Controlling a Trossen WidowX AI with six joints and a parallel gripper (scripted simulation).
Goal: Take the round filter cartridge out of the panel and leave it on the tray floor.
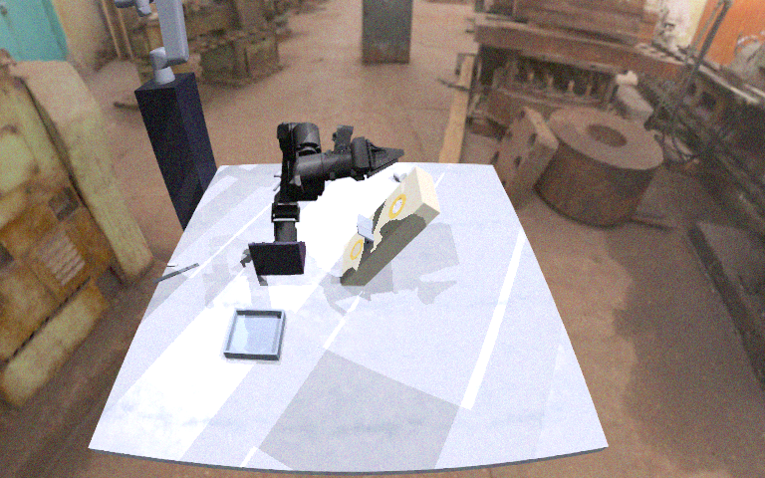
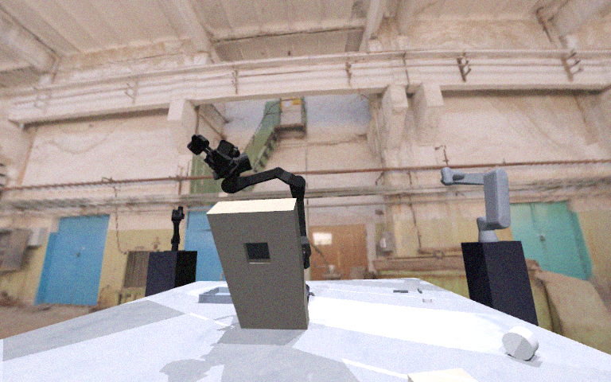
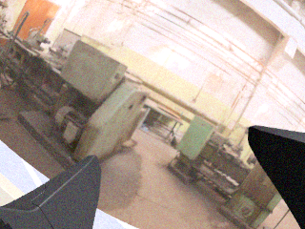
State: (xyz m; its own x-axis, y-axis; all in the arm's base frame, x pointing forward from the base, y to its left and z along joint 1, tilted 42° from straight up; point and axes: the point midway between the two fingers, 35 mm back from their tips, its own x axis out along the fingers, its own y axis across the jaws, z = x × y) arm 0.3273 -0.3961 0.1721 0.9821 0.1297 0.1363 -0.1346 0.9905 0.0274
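Observation:
The cream service panel leans on the table. Its front shows two yellow rings in the top view, an upper ring around a pale disc and a lower ring. Which of them, if either, is the cartridge cannot be told, and no slots can be made out. A pale blue-grey plate stands out between the rings. The tray looks empty in the top view. My gripper is raised above the panel, its fingers wide apart with nothing between them.
A white cylinder lies on the table at the right of the exterior view. The corner of a cream block shows at its lower edge. A thin dark bar lies at the table's left edge. A grey arm stands beyond the table.

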